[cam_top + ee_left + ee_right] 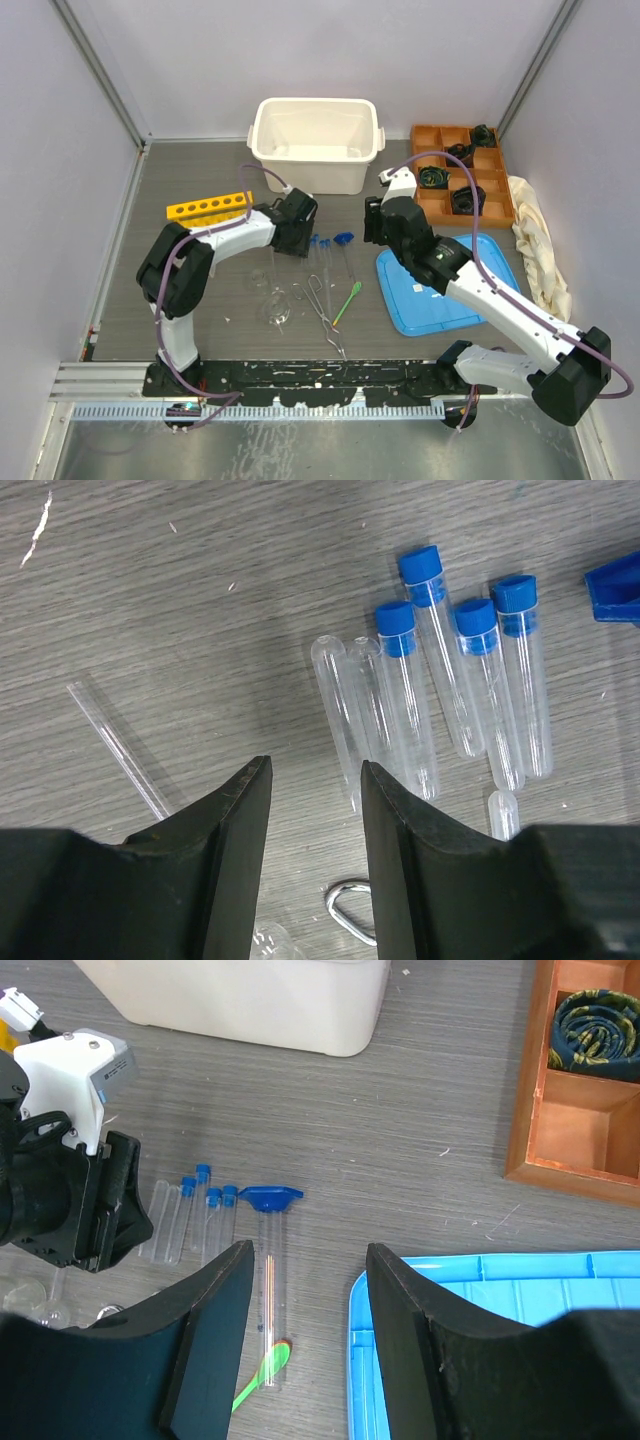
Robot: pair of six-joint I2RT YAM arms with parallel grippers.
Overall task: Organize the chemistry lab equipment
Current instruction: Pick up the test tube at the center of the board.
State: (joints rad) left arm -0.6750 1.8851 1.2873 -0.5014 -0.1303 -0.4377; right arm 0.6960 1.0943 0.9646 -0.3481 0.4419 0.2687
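Note:
Several blue-capped test tubes lie side by side on the grey table, with uncapped clear tubes to their left. My left gripper hovers just short of them, open, nothing between its fingers. The same tubes lie beside the left gripper. The blue-based cylinder lies flat, and the green spatula touches its open end. My right gripper is open and empty above the table by the cylinder. Metal tongs, small clear flasks and the yellow rack lie apart.
A white tub stands at the back centre. A blue tray lies under the right arm. An orange compartment tray with black objects and a cream cloth are at the right. A thin glass rod lies left of the tubes.

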